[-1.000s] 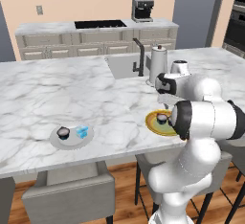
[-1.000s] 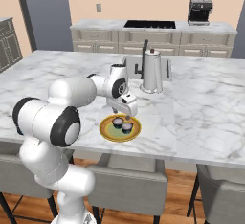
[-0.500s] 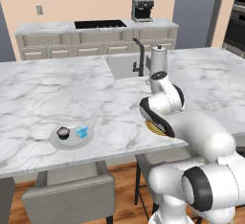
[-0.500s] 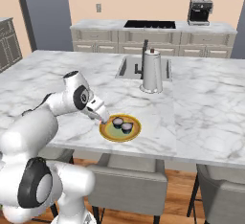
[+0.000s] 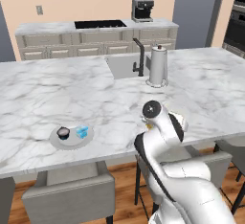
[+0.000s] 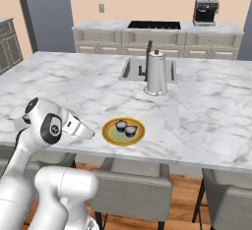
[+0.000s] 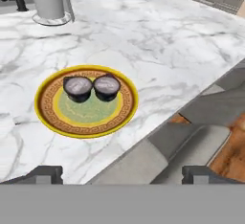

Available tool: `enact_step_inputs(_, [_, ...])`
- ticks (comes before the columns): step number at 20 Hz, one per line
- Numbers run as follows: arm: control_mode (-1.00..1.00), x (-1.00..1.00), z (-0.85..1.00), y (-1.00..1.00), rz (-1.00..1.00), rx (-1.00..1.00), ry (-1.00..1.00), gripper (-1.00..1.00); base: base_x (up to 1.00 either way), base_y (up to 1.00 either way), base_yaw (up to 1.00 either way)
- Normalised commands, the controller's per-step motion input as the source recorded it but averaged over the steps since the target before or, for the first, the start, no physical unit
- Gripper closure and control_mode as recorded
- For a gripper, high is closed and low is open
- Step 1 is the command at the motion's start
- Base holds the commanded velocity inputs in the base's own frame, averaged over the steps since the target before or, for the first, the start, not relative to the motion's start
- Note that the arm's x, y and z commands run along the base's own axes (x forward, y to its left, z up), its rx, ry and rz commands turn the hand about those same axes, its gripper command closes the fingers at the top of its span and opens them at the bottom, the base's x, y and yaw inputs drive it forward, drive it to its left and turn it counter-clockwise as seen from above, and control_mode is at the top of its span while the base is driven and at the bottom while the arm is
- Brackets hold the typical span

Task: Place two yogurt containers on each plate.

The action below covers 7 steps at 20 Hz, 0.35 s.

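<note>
The yellow-rimmed plate (image 7: pixel 86 131) with an olive-green centre lies near the counter's front edge and holds two dark yogurt cups (image 7: pixel 77 88) (image 7: pixel 107 86) side by side. The same plate (image 6: pixel 123 138) and cups (image 6: pixel 121 125) (image 6: pixel 130 130) appear in the right base view. Further left, the pale grey plate (image 5: pixel 71 143) carries one dark cup (image 5: pixel 63 132) and a light-blue tub (image 5: pixel 82 131). My gripper (image 7: pixel 123 173) is open and empty, drawn back off the counter's front edge, looking at the yellow plate from a short way off.
A tall steel canister (image 6: pixel 156 73) stands beyond the yellow plate, next to the sink (image 5: pixel 125 65) and its dark tap. Grey chairs (image 6: pixel 133 192) are tucked under the counter's front edge. My own arm (image 5: pixel 160 122) blocks the yellow plate in the left base view.
The arm has swung away from above the yellow plate and pulled back toward the counter's front edge. Both cups stay on that plate; the grey plate's contents are unchanged.
</note>
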Motion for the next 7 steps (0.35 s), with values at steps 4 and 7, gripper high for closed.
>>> enact_step_inputs(4, [-1.0, -1.0, 0.33, 0.44, 0.0, -0.24, -0.83, -1.0, 0.0, 0.0, 0.0])
enact_step_inputs(7, [-1.0, -0.84, 0.65, 0.37, 0.0, -0.16, -0.66, -1.0, 0.0, 0.0, 0.0])
